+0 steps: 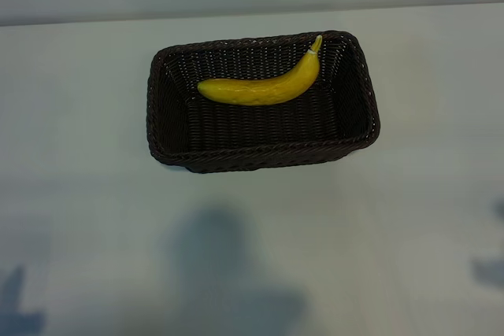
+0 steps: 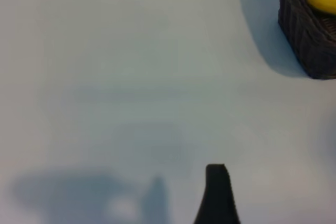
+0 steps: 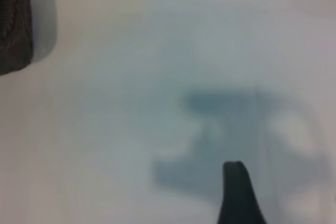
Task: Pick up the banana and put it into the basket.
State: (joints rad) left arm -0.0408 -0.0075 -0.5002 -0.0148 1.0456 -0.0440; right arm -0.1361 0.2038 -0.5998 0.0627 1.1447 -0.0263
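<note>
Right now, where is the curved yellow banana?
In the exterior view the curved yellow banana lies inside the dark brown woven wicker basket, toward its far side, stem tip pointing at the far right corner.

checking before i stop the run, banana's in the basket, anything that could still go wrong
Little is left to fail. The banana lies fully inside the basket, but its stem tip rests high against the far wall, so a knock could roll it. Both arms are off the basket; any sweep back across could nudge it along the smooth table.
</note>
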